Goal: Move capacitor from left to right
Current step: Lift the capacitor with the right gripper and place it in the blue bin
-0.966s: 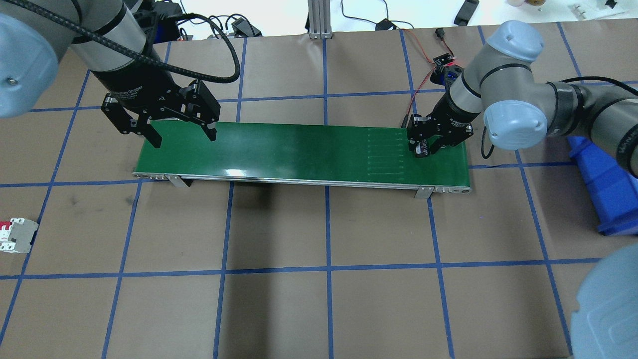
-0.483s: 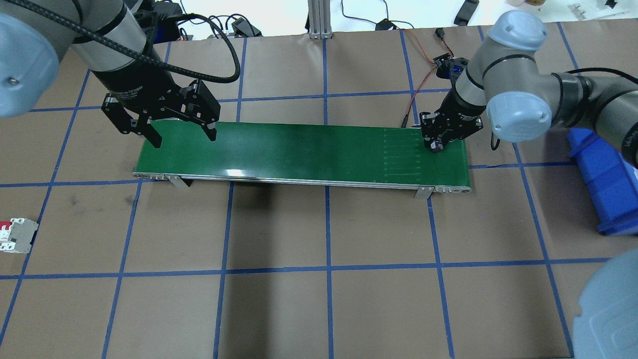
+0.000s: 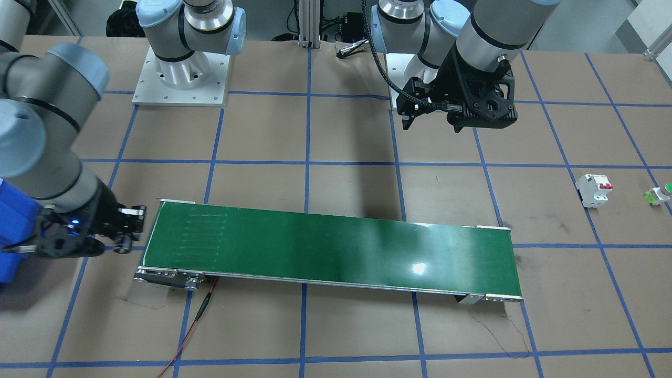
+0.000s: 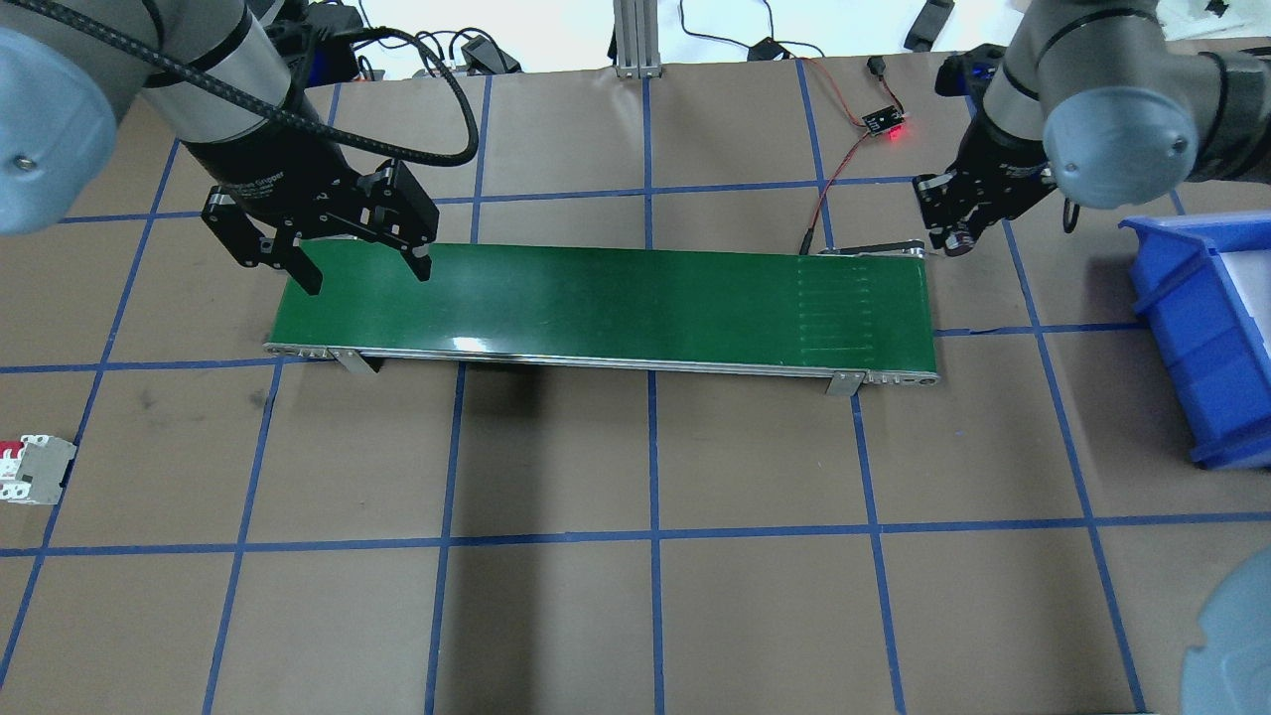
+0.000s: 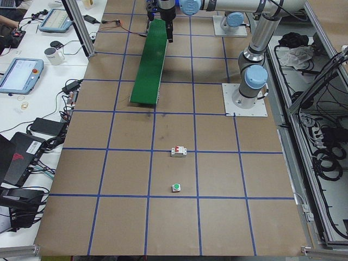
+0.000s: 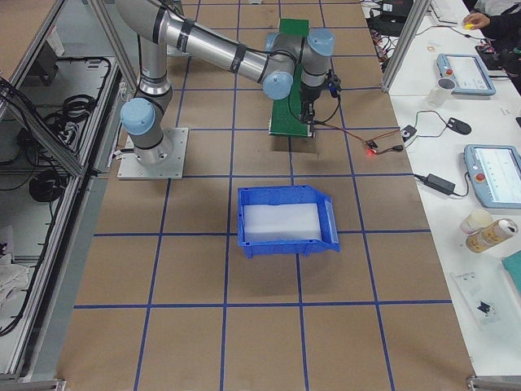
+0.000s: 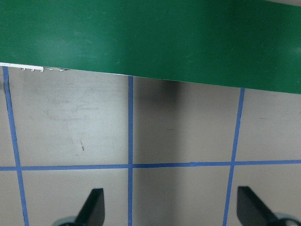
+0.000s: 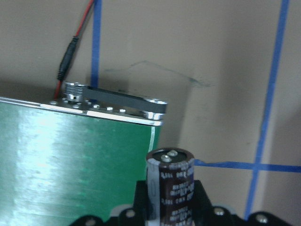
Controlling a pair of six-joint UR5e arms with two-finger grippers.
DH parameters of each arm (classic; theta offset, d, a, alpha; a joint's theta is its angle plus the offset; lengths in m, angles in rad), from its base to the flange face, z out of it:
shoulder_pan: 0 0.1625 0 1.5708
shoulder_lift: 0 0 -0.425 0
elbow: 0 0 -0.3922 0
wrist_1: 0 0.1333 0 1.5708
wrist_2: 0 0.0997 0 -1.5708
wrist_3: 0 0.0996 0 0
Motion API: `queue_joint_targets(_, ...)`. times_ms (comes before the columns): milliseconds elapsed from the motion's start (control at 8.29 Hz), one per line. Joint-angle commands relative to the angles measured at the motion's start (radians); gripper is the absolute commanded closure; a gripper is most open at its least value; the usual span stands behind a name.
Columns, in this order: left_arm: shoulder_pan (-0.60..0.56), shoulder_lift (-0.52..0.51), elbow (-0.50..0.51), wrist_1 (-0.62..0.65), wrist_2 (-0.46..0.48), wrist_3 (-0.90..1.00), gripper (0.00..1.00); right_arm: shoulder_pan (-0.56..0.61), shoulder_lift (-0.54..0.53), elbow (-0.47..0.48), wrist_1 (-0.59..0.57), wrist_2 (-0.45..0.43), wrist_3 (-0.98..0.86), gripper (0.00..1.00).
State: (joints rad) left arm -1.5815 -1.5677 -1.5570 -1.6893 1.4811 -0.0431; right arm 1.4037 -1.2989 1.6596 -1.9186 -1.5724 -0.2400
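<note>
The capacitor (image 8: 171,183), a dark brown cylinder with a pale stripe, stands upright between the jaws of my right gripper (image 4: 953,236). It hangs above the table just past the far right corner of the green conveyor belt (image 4: 596,298). In the front view the right gripper (image 3: 125,237) sits at the belt's left end with the capacitor (image 3: 123,244) in it. My left gripper (image 4: 367,275) is open and empty high above the table just in front of the belt, left of its middle. It also shows in the left wrist view (image 7: 170,207) with its fingers wide apart.
A blue bin (image 4: 1192,298) stands right of the belt. A white breaker (image 3: 593,190) and a green-capped button (image 3: 659,195) lie on the table far to my left. A red wire and a lit sensor board (image 4: 889,124) lie behind the belt's right end.
My right gripper has carried the capacitor off the belt's right end, back and to the right, past the belt's far corner. The left arm has not moved.
</note>
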Motion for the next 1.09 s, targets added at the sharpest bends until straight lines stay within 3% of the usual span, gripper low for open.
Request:
queue_joint_targets(0,0.0,0.0,0.0,0.0,0.002,0.0,0.0,-0.218,-0.057,-0.024,0.004,-0.058,-0.406,0.89)
queue_joint_targets(362,0.0,-0.002,0.0,0.002,-0.001,0.0,0.0,-0.496,-0.019,-0.023,-0.049,-0.046,-0.766,0.89)
queue_joint_targets(603,0.0,-0.003,0.0,0.002,-0.001,0.0,0.0,-0.59,0.079,-0.009,-0.123,-0.044,-0.858,0.89)
queue_joint_targets(966,0.0,-0.003,0.0,0.002,-0.001,0.0,0.0,-0.604,0.171,0.018,-0.175,-0.06,-0.88,0.82)
